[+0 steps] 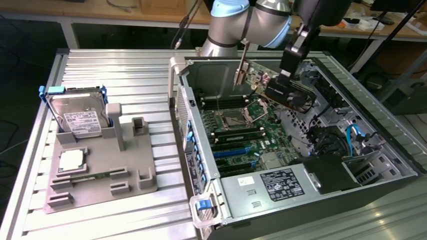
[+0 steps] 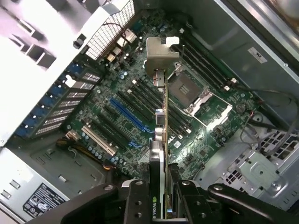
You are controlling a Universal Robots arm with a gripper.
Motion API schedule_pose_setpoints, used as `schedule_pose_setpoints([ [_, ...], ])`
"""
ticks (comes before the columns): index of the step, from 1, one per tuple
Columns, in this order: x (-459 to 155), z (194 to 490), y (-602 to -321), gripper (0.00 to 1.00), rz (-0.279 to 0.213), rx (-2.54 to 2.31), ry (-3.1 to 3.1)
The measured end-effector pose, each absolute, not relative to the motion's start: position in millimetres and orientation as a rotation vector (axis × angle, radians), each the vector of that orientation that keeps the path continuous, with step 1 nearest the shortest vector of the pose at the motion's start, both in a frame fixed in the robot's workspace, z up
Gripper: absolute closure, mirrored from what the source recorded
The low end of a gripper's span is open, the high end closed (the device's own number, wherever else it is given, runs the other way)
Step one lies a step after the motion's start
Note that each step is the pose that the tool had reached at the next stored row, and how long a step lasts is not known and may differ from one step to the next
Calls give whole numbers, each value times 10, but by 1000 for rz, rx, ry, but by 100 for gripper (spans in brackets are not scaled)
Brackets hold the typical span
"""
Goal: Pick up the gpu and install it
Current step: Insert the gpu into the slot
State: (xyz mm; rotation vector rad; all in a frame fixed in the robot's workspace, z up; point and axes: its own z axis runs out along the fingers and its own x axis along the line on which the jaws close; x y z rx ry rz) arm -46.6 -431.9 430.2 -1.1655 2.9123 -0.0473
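In the right half of the exterior view, the open computer case (image 1: 183, 107) lies on its side, motherboard (image 1: 247, 135) facing up so I can reach in from above. The gpu (image 1: 263, 80) hangs edge-down over the board, not yet seated, with my gripper (image 2: 161, 198) fingers (image 2: 138, 200) clamped on its faces.

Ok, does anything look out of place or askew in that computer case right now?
Only the gpu: it hangs clamped in the fingers above the motherboard, seated in no slot and tilted in the exterior view. The CPU socket also stands open, apparently empty. No damage shows.
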Motion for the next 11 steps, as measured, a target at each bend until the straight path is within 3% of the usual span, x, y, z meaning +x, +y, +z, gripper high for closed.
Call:
schedule_pose_setpoints([
  [11,-460,4089,-4319,73,-46,-1445,2781],
])
